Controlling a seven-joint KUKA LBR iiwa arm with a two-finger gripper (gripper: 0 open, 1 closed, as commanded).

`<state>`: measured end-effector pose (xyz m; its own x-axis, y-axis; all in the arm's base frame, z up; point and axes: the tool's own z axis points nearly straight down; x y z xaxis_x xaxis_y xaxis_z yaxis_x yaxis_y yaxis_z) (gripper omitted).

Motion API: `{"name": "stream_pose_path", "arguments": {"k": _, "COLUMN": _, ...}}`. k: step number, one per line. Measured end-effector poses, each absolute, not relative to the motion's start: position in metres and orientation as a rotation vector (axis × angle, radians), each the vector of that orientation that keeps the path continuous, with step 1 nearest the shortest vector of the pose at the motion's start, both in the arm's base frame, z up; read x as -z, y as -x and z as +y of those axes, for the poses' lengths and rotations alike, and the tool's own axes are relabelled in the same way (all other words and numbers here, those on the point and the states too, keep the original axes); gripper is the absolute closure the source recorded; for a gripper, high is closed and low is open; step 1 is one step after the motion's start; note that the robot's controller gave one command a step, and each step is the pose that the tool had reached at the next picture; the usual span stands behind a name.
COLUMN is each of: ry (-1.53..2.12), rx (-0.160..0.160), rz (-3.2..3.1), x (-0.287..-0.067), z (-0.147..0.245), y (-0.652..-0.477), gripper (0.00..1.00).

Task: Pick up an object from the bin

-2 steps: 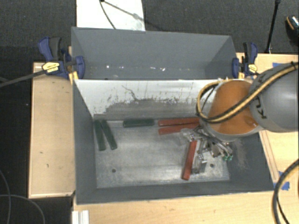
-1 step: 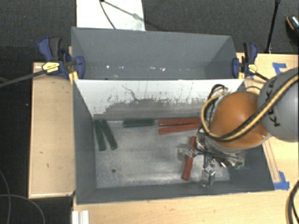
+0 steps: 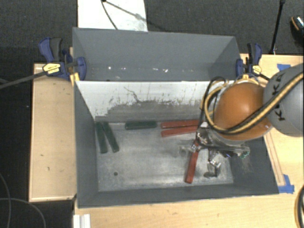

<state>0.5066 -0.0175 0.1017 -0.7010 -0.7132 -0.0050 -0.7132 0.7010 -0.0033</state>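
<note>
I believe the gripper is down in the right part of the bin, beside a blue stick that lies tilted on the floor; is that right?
Not quite: the stick beside the gripper is red, not blue. The camera view shows it lying tilted on the floor in the right part of the bin.

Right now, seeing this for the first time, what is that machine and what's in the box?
One camera looks down into a grey metal bin. The robot arm reaches in from the right; the orange ball is its wrist cover. Its gripper, the pinching tool, hangs low at the bin's right, beside a slanting red stick. Two more red sticks lie by the back wall, a green stick beside them, two green sticks at left. Whether anything is held, I cannot tell.
</note>
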Motion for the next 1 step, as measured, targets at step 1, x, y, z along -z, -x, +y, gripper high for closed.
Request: {"name": "stream_pose_path", "arguments": {"k": 1, "ry": 1.439, "rx": -0.001, "rz": 2.786, "x": -0.0695, "z": 0.0011, "y": -0.5237, "gripper": 0.0}}
